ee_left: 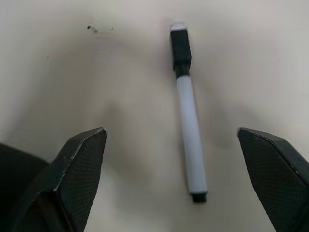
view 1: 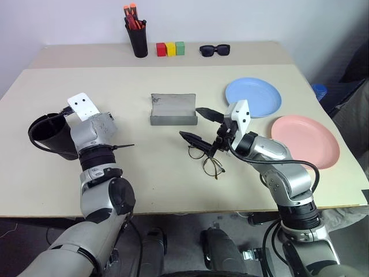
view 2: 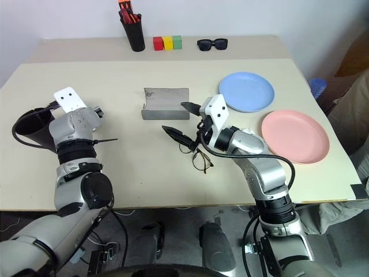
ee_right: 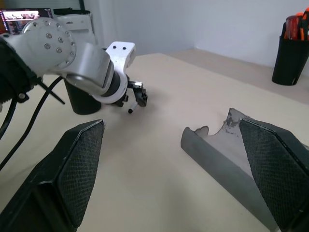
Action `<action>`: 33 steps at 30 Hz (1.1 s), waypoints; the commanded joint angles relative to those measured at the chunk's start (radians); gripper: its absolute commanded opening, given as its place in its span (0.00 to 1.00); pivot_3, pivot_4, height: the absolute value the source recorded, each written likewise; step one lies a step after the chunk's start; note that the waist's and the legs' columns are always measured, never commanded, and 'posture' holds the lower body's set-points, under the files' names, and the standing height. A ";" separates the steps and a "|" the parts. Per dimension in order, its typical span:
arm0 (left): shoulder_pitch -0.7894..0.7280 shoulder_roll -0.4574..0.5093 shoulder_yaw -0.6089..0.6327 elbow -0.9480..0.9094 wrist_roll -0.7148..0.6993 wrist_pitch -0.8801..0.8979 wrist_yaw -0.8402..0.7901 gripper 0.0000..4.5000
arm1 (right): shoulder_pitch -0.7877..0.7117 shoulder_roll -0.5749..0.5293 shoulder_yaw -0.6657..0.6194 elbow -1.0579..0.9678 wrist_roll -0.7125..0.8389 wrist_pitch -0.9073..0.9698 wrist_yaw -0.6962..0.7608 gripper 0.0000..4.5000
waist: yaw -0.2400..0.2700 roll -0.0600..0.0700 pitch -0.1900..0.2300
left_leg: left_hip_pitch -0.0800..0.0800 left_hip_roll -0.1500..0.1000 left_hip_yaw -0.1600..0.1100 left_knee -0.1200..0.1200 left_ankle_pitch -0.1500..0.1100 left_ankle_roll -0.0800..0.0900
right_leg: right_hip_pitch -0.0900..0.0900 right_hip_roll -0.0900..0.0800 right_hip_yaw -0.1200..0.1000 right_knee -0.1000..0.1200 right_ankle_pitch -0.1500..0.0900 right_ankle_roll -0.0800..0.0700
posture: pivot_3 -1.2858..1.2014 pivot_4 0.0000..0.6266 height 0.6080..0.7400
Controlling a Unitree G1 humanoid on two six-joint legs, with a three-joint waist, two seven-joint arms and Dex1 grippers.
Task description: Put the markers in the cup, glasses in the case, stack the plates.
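While tilted down over the white marker [ee_left: 189,130], left gripper [ee_left: 178,159] gapes wide | right gripper [view 1: 200,124] level, wide, over glasses [view 1: 206,160]

Lab or office test room, plain white walls, beige table [view 1: 144,173], coloured blocks [view 1: 170,48]

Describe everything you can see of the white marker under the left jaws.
The white marker is a thin pen with a white barrel, a long black cap at one end and a small black plug at the other. It lies flat on the beige table, bare surface all round it. The left gripper hovers above it with jaws spread to either side, touching nothing. It looks like smooth plastic, intact and capped.
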 commanded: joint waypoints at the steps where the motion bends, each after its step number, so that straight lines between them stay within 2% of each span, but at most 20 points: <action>1: -0.014 0.019 -0.009 0.017 -0.021 -0.008 0.006 0.60 | -0.001 0.002 -0.006 -0.036 0.005 -0.014 -0.002 1.00 | -0.001 0.000 0.000 | 0.000 0.000 0.000 0.000 0.000 0.000 | 0.000 0.000 0.000 0.000 0.000 0.000 | 0.52 0.24 1.00; 6: -0.006 0.019 -0.020 0.013 -0.023 0.005 0.025 0.02 | 0.002 -0.002 -0.004 -0.037 0.003 -0.014 0.000 1.00 | -0.001 0.000 0.000 | 0.000 0.000 0.000 0.000 0.000 0.000 | 0.000 0.000 0.000 0.000 0.000 0.000 | 0.52 0.24 1.00; 10: 0.019 0.002 -0.074 -0.056 -0.022 -0.057 -0.010 0.01 | 0.000 -0.003 -0.003 -0.033 0.002 -0.014 0.002 1.00 | 0.000 0.000 0.000 | 0.000 0.000 0.000 0.000 0.000 0.000 | 0.000 0.000 0.000 0.000 0.000 0.000 | 0.52 0.24 1.00; 14: 0.076 -0.003 -0.242 -0.188 0.005 -0.127 -0.147 0.01 | -0.003 -0.006 -0.002 -0.027 -0.006 -0.014 -0.001 1.00 | 0.001 0.000 0.000 | 0.000 0.000 0.000 0.000 0.000 0.000 | 0.000 0.000 0.000 0.000 0.000 0.000 | 0.52 0.24 1.00; 17: 0.120 -0.002 -0.312 -0.259 0.029 -0.160 -0.178 0.01 | -0.004 -0.007 -0.003 -0.026 -0.009 -0.013 0.000 1.00 | 0.004 0.000 0.000 | 0.000 0.000 0.000 0.000 0.000 0.000 | 0.000 0.000 0.000 0.000 0.000 0.000 | 0.52 0.24 1.00; 23: 0.147 -0.013 -0.330 -0.291 0.034 -0.138 -0.167 0.01 | -0.006 -0.006 -0.004 -0.022 -0.013 -0.012 0.004 1.00 | -0.002 0.000 0.000 | 0.000 0.000 0.000 0.000 0.000 0.000 | 0.000 0.000 0.000 0.000 0.000 0.000 | 0.52 0.24 1.00; 33: 0.153 -0.008 -0.278 -0.271 0.018 -0.121 -0.137 0.01 | 0.000 -0.006 -0.002 -0.027 -0.014 -0.012 0.005 1.00 | 0.000 0.000 0.000 | 0.000 0.000 0.000 0.000 0.000 0.000 | 0.000 0.000 0.000 0.000 0.000 0.000 | 0.52 0.24 1.00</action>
